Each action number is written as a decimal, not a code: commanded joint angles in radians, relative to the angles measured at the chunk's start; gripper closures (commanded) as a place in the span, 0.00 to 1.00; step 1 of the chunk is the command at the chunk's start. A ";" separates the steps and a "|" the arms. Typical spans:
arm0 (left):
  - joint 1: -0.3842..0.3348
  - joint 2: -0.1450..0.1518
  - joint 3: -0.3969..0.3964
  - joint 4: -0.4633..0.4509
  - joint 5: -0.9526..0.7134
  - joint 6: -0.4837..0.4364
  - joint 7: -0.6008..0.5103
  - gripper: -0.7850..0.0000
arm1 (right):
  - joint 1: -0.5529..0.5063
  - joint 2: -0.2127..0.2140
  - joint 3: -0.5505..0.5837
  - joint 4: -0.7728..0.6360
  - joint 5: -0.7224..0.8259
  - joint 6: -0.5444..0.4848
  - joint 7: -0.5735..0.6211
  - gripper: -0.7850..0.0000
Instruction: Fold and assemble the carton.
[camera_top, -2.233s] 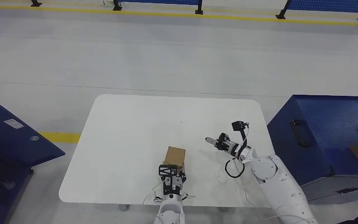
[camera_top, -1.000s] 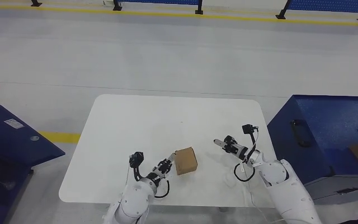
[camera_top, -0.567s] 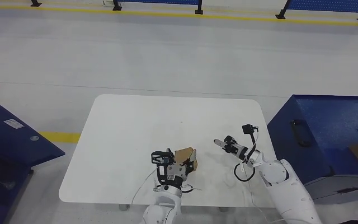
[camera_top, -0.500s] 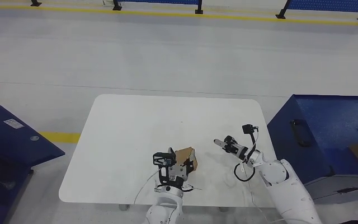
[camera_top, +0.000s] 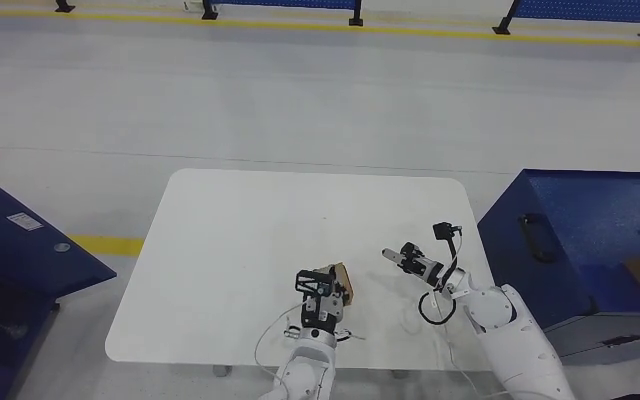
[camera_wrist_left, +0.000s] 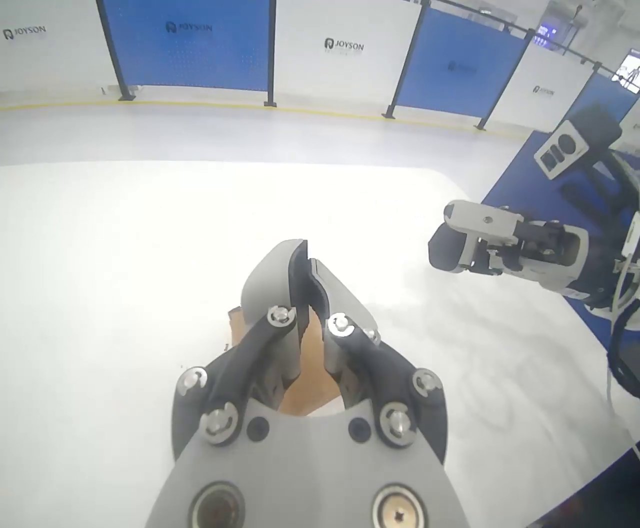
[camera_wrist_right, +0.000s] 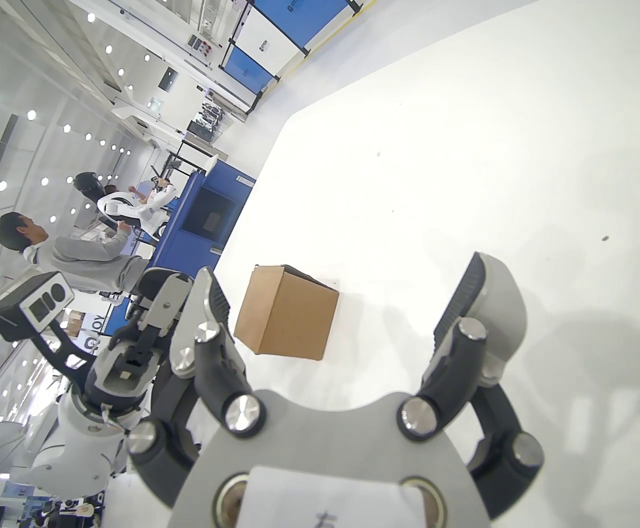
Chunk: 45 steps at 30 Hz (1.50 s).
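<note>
The brown carton (camera_wrist_right: 285, 312) stands on the white table (camera_top: 250, 220) as a folded box, with a dark slit along one upper edge. In the top view the carton (camera_top: 344, 288) sits near the front edge, mostly covered by my left gripper (camera_top: 325, 279). In the left wrist view the left gripper (camera_wrist_left: 306, 261) is shut, pads together, just above the carton (camera_wrist_left: 311, 372), with nothing seen between its fingers. My right gripper (camera_wrist_right: 345, 295) is open and empty, apart from the carton on its left side (camera_top: 387, 253), and shows as well in the left wrist view (camera_wrist_left: 442, 242).
A blue bin (camera_top: 570, 250) stands off the table's right side and another blue unit (camera_top: 40, 260) off its left. The table's far half is bare white surface. Blue and white partition panels (camera_wrist_left: 200, 50) line the floor beyond.
My left arm swung from the carton's left side to over it, now covering most of it. The right gripper drew back slightly at first, then stayed still.
</note>
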 joint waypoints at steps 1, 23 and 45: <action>-0.008 -0.005 0.011 0.020 0.002 0.003 -0.006 1.00 | 0.000 0.000 0.000 0.000 0.000 0.000 0.000 0.00; -0.014 -0.033 0.005 0.090 0.032 0.053 -0.069 1.00 | 0.000 0.000 0.000 0.000 0.000 0.000 0.000 0.00; 0.005 -0.055 0.001 0.062 0.066 0.076 -0.021 1.00 | 0.000 0.000 0.000 0.000 0.000 0.000 0.000 0.00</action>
